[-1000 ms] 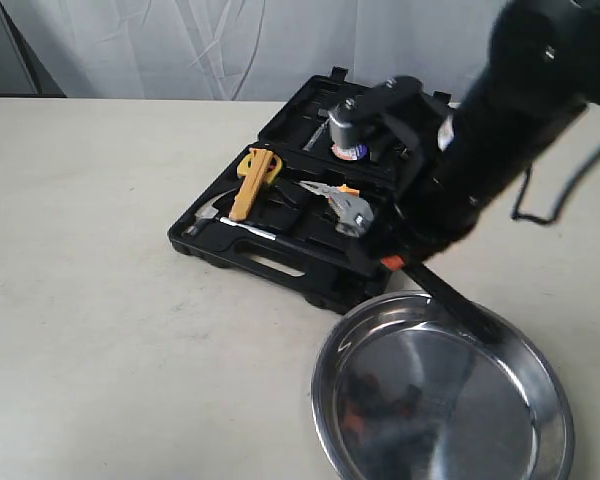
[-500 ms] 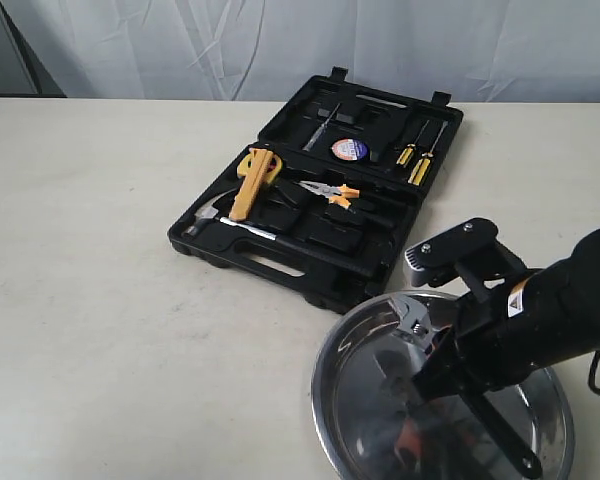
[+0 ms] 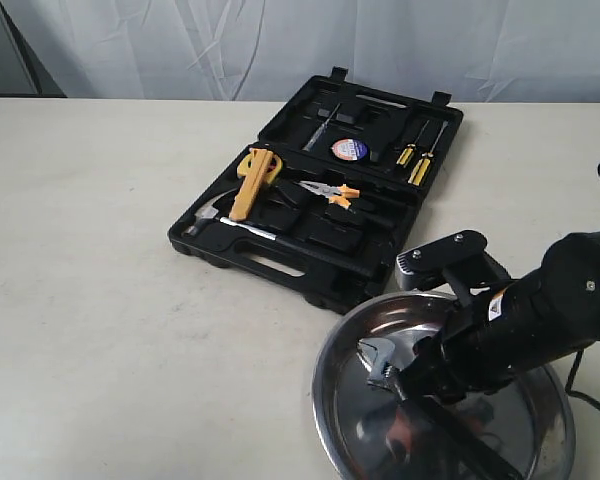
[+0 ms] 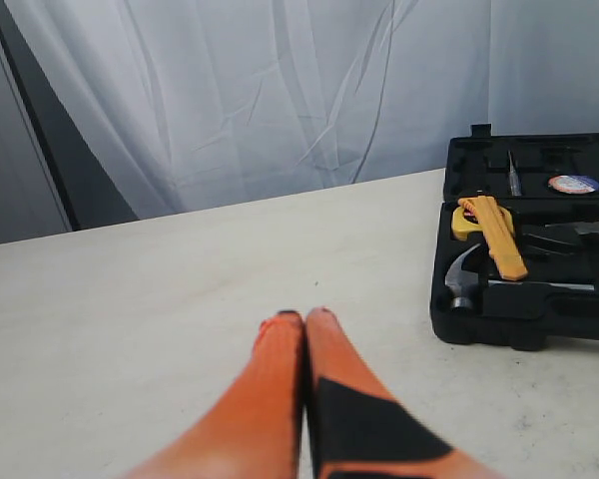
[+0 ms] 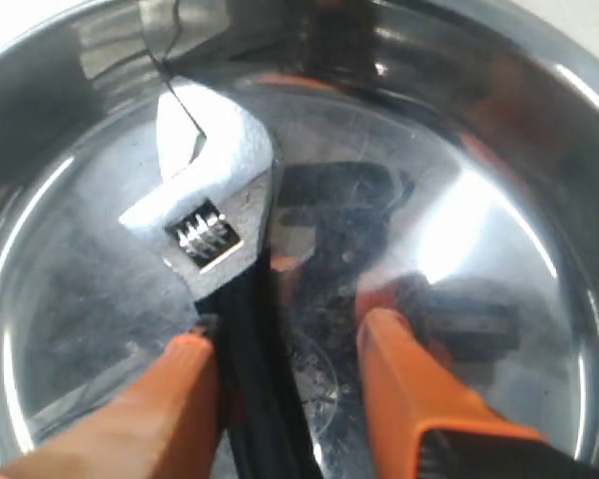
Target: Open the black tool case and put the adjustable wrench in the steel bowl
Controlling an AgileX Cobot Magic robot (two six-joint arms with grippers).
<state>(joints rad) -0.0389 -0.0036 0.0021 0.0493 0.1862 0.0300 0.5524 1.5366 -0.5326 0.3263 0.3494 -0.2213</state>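
Note:
The black tool case [image 3: 280,262] lies open at the table's middle, lid folded back; the left wrist view shows it [image 4: 519,317] too. The adjustable wrench [image 3: 379,360] lies in the steel bowl [image 3: 328,400] at the front right. In the right wrist view its silver head [image 5: 215,200] rests on the bowl's floor [image 5: 499,210]. My right gripper [image 5: 288,334] is open, with the black handle against one finger [image 5: 185,379] and a gap to the other. Out of the exterior view, my left gripper [image 4: 304,317] is shut on nothing above bare table.
Inside the case are a yellow tool [image 3: 253,180], orange-handled pliers [image 3: 332,192], a hammer [image 3: 212,218], screwdrivers [image 3: 418,158] and a round tape [image 3: 348,149]. A white curtain [image 3: 280,40] hangs behind the table.
My right arm has sunk lower into the bowl. The wrench head has shifted left and down, from near the bowl's far rim to its floor.

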